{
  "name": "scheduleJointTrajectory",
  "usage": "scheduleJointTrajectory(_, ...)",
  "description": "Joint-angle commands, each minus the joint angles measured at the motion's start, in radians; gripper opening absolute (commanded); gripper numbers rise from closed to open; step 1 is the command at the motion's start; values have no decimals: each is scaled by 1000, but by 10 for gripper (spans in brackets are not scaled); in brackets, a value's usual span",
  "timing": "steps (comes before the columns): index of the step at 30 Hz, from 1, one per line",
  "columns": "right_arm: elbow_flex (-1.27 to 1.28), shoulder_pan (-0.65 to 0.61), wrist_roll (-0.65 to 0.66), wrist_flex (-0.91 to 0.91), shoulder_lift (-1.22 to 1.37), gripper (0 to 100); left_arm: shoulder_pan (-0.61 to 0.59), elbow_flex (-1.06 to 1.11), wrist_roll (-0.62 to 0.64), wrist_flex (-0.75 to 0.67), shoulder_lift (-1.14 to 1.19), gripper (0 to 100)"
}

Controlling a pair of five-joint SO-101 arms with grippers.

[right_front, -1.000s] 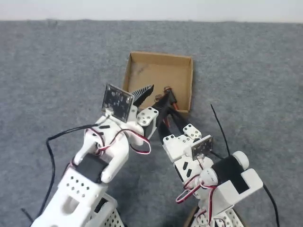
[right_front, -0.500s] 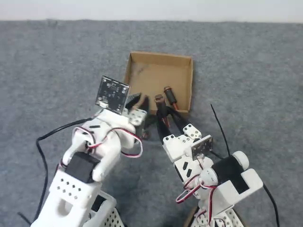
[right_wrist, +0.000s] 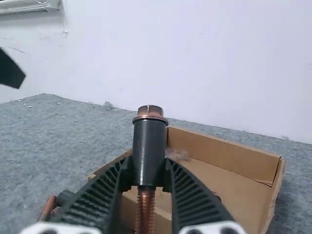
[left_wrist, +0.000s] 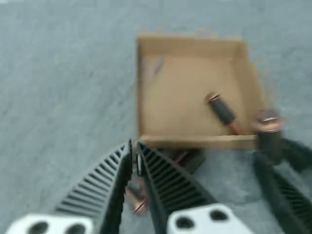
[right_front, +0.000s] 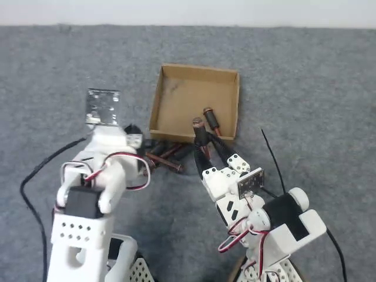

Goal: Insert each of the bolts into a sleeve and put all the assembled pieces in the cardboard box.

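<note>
The cardboard box (right_front: pixel 198 70) lies open at the table's middle, with one assembled bolt-and-sleeve piece (right_front: pixel 210 120) lying inside near its front right corner. My right gripper (right_front: pixel 202 145) is shut on a second black sleeve with a copper bolt through it (right_wrist: pixel 148 139), held upright just in front of the box's front wall (right_wrist: pixel 229 154). Loose bolts and sleeves (right_front: pixel 167 156) lie in a heap before the box's front left corner. My left gripper (left_wrist: pixel 135 147) hovers shut and empty over the near end of that heap.
Grey carpet (right_front: pixel 305 88) covers the table all around the box. A black cable (right_front: pixel 271 154) trails past the right arm. A white wall (right_wrist: pixel 195 48) stands behind the box.
My left arm has drawn back to the left, away from the box and the right gripper, and its fingers have closed. The right arm has kept still with its piece.
</note>
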Motion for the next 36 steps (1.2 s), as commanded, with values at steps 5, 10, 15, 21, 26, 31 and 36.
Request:
scheduleJointTrajectory(5,-23,21,-6,-1,-42,6,-109,-25,2,11,-20,11)
scheduleJointTrajectory(10,-23,21,-6,-1,-42,6,-144,4,2,5,-20,10)
scheduleJointTrajectory(15,-23,21,-6,-1,-42,6,-158,7,-23,9,-75,10)
scheduleJointTrajectory(21,-23,21,-6,-1,-42,6,-155,94,-55,18,-365,10)
scheduleJointTrajectory(26,-23,21,-6,-1,-42,6,-157,196,-61,21,-526,10)
scheduleJointTrajectory(31,-21,21,-6,-1,-42,6,-157,306,-61,18,-643,10)
scheduleJointTrajectory(36,-20,21,-6,-1,-42,6,-157,440,-61,14,-746,10)
